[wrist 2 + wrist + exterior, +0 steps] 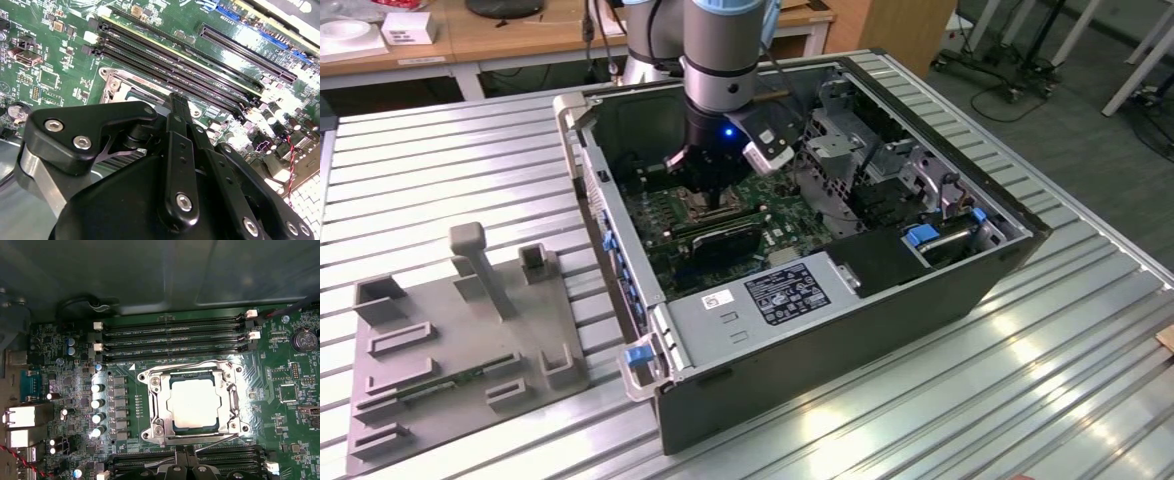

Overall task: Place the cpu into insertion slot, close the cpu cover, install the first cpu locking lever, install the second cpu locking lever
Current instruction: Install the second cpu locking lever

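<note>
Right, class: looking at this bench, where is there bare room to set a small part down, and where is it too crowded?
Free: the ribbed metal table on the exterior view's right of the open black computer case, and the strip between the case and the grey fixture plate. Crowded: inside the case, where the tool hangs over the green motherboard beside the silvery square cpu.

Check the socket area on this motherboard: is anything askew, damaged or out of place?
Nothing stands out. In the first wrist view the cpu sits flat and square in the insertion slot, with the cpu cover closed squarely around it. The green motherboard shows no debris or damage. The gripper hangs above the socket area.
</note>
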`<action>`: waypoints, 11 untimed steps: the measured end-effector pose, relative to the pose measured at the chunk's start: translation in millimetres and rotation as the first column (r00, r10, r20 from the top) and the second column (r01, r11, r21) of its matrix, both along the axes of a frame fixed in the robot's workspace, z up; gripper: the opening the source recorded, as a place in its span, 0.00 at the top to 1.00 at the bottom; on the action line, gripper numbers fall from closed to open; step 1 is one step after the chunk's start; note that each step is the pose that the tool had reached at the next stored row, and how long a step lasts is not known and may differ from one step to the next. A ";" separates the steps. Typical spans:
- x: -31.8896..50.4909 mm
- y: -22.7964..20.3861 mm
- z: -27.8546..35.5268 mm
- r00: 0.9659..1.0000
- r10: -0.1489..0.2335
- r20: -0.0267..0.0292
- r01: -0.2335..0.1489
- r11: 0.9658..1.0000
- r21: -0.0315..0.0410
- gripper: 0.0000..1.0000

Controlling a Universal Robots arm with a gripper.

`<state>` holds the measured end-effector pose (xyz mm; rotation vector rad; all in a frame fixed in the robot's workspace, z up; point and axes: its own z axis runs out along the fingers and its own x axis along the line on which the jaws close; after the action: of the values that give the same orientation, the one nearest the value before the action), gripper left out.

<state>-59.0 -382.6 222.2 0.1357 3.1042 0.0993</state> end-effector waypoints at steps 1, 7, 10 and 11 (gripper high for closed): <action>-0.2 0.0 -0.2 1.000 0.000 0.000 0.000 1.000 0.000 0.89; -2.2 0.0 -1.8 1.000 0.000 0.000 0.000 1.000 0.000 0.89; -2.7 0.0 -2.1 1.000 0.000 0.000 0.000 1.000 0.000 0.89; -2.8 0.0 -2.2 1.000 0.000 0.000 0.000 1.000 0.000 0.89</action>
<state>-61.8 -382.6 220.1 0.1355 3.1043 0.0993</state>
